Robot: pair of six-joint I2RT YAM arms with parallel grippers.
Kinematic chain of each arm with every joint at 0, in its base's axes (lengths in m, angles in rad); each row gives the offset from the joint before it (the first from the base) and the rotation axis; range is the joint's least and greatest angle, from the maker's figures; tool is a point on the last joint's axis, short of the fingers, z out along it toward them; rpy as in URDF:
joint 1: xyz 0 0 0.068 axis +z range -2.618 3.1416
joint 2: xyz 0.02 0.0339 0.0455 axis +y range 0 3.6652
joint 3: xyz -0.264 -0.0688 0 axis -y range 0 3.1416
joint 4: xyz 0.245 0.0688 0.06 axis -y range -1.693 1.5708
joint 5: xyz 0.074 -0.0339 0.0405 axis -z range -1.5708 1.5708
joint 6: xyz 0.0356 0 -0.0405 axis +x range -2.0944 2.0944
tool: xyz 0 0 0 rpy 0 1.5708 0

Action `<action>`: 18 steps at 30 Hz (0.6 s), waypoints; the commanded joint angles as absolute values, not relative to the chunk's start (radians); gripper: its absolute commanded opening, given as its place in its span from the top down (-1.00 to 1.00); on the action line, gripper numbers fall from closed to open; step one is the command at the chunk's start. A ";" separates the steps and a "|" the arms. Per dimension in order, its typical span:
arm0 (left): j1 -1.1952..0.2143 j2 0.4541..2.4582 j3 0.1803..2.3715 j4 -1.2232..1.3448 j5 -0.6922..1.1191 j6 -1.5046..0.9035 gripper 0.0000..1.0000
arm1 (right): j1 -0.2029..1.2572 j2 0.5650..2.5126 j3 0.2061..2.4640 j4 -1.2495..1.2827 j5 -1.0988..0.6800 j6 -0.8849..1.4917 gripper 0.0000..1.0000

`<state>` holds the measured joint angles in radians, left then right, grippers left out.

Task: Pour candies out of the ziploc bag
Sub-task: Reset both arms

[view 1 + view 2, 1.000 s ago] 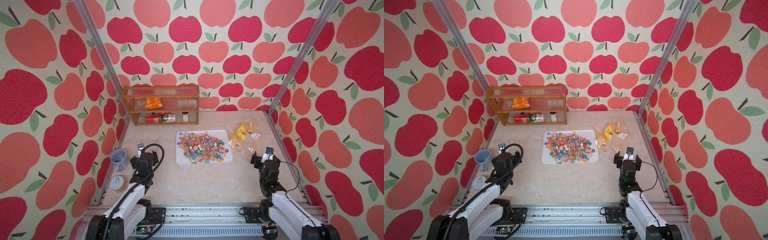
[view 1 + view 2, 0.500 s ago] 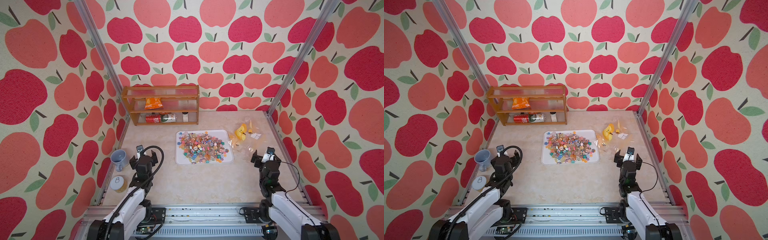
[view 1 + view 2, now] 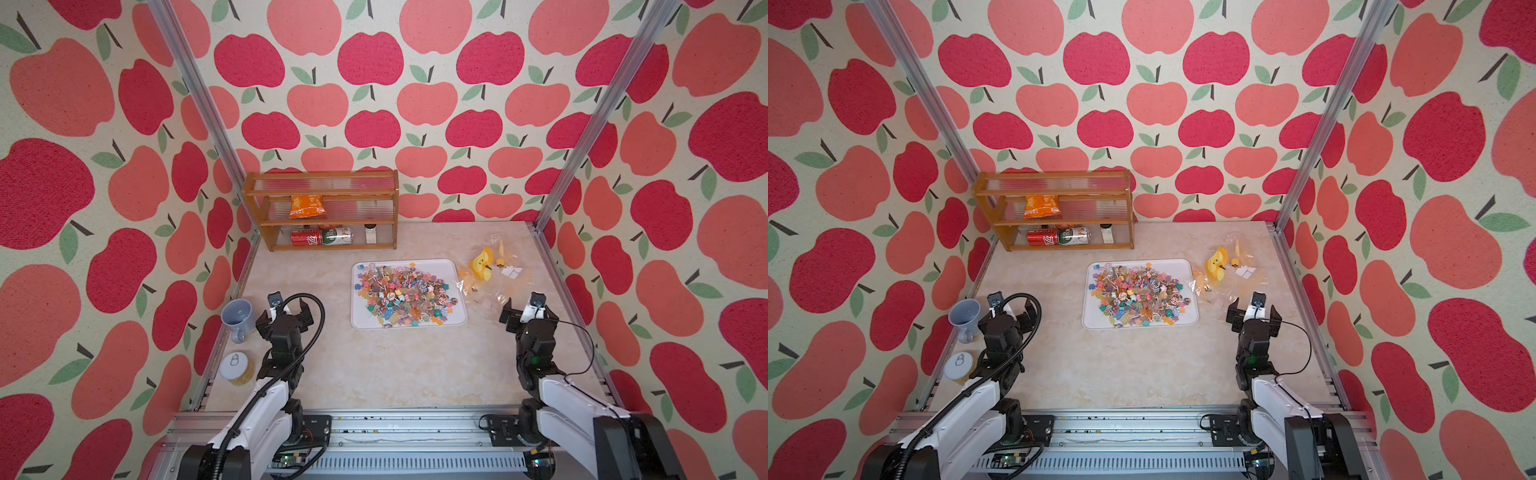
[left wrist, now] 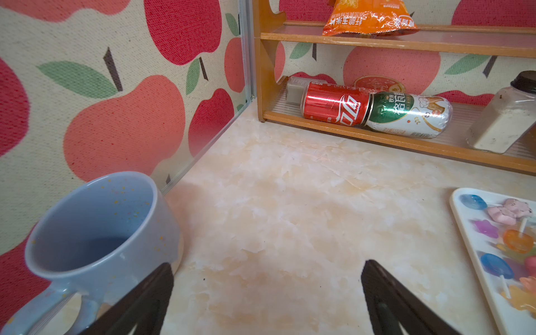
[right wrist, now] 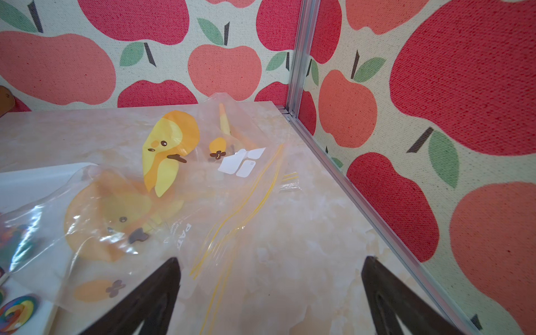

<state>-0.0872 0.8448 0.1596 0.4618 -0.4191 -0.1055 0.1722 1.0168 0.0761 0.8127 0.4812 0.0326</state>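
Here we see the candies (image 3: pixel 405 293) heaped on the tray (image 3: pixel 457 318) mid-bench; the right wrist view shows the ziploc bag (image 5: pixel 203 188) overlapping its edge. The left gripper (image 4: pixel 266 269) and right gripper (image 5: pixel 269 266) gape empty; the left has barely moved.

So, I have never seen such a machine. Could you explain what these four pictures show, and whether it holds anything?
It is a robot with two arms, each ending in a two-fingered gripper. Two pictures come from two cameras above, looking down on the whole table. The other two come from small cameras on the wrists, so dark fingertips show in them. On the table a white tray holds a heap of colourful candies. Beside it, one corner over its rim, lies a clear plastic bag with yellow cartoon prints, which looks empty. By the left arm stand a blue mug and a tin; a wooden shelf stands at the back. The left gripper and the right gripper are both open and hold nothing.
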 commanded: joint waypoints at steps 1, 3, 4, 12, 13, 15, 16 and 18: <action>-0.076 0.844 0.141 0.490 -0.393 -0.094 -0.99 | 0.178 1.079 0.079 0.941 0.476 0.002 -0.99; -0.071 0.844 0.141 0.488 -0.390 -0.098 -0.99 | 0.179 1.127 0.086 0.989 0.473 -0.007 -0.99; -0.069 0.845 0.142 0.486 -0.389 -0.100 -0.99 | 0.180 1.155 0.089 1.020 0.471 -0.013 -0.98; -0.059 0.843 0.140 0.488 -0.380 -0.104 -0.99 | 0.240 1.283 0.146 1.088 0.468 -0.108 -0.99; -0.056 0.844 0.141 0.488 -0.379 -0.106 -0.99 | 0.251 1.295 0.146 1.107 0.477 -0.122 -0.99; -0.054 0.844 0.141 0.486 -0.377 -0.107 -0.99 | 0.272 1.330 0.142 1.165 0.491 -0.157 -0.99; -0.053 0.842 0.141 0.486 -0.376 -0.106 -0.99 | 0.277 1.349 0.138 1.198 0.492 -0.170 -0.99; -0.052 0.841 0.141 0.486 -0.374 -0.109 -0.99 | 0.281 1.404 0.133 1.288 0.494 -0.196 -0.99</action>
<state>-0.0586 0.8448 0.1558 0.4660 -0.3840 -0.1059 0.2722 1.3529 0.1299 1.1423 0.4747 -0.1265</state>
